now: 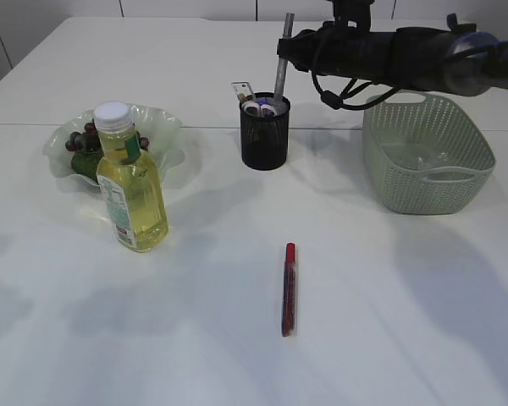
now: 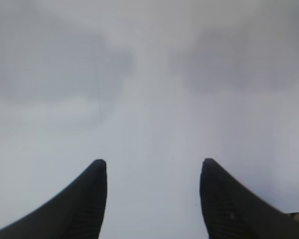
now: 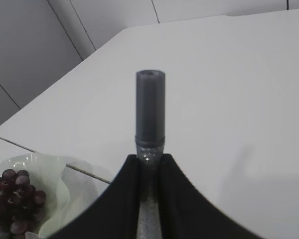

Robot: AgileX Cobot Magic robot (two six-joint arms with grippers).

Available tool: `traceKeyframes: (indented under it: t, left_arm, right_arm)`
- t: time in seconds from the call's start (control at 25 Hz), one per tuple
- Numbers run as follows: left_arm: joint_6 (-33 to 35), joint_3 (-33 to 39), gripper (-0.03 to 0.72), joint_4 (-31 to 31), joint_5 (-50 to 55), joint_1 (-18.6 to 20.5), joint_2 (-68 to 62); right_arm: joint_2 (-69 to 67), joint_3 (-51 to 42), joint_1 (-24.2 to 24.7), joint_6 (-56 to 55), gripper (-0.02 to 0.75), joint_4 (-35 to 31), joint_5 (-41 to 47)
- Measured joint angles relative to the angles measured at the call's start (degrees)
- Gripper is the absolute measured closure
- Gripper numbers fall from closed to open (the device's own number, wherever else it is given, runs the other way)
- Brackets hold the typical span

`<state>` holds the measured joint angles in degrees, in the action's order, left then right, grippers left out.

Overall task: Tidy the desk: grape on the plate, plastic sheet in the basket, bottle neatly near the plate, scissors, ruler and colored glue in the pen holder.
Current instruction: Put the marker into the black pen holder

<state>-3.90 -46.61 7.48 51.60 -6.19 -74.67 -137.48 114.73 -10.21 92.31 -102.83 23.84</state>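
My right gripper (image 1: 289, 44) (image 3: 149, 157) is shut on a grey glitter glue pen (image 1: 283, 68) (image 3: 150, 102) and holds it upright above the black mesh pen holder (image 1: 264, 135); the pen's lower end is at the holder's mouth. Scissors handles (image 1: 262, 106) and a ruler (image 1: 241, 89) stick out of the holder. A red glue pen (image 1: 289, 288) lies on the table in front. Grapes (image 1: 80, 139) (image 3: 12, 199) sit on the pale green plate (image 1: 165, 127) (image 3: 45, 167). The yellow bottle (image 1: 133, 182) stands upright by the plate. My left gripper (image 2: 152, 162) is open over bare table.
A green woven basket (image 1: 427, 182) stands to the right of the pen holder, with something clear and shiny inside that may be the plastic sheet (image 1: 415, 156). My right arm reaches in from the upper right above the basket. The table top is white.
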Motion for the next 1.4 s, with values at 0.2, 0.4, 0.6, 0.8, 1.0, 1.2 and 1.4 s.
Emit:
traceKeyframes:
  t: [0.2,0.4,0.6,0.8,1.0,1.2,1.4]
  left_arm:
    - [0.0,0.0,0.254,0.0,0.0,0.0,0.0]
    - [0.0,0.0,0.254,0.3,0.0,0.0,0.0]
    - [0.0,0.0,0.254,0.6,0.0,0.0,0.0]
    - [0.0,0.0,0.254,0.8,0.0,0.0,0.0]
    - [0.0,0.0,0.254,0.8,0.0,0.0,0.0]
    - [0.0,0.0,0.254,0.8,0.0,0.0,0.0]
    - [0.0,0.0,0.254,0.8,0.0,0.0,0.0]
  right_arm:
    - [-0.1,0.0,0.0,2.9,0.556,0.0,0.0]
    - [-0.1,0.0,0.0,3.4,0.492,0.0,2.9]
    - [-0.1,0.0,0.0,2.0,0.484,0.3,4.1]
    - [3.2,0.0,0.0,-13.6,0.48,14.4,4.1]
    - [10.3,0.0,0.0,-45.3,0.479,47.1,11.3]
    - [17.8,0.0,0.0,-56.0,0.479,62.2,24.9]
    - [22.7,0.3,0.0,-65.1,0.479,64.1,28.8]
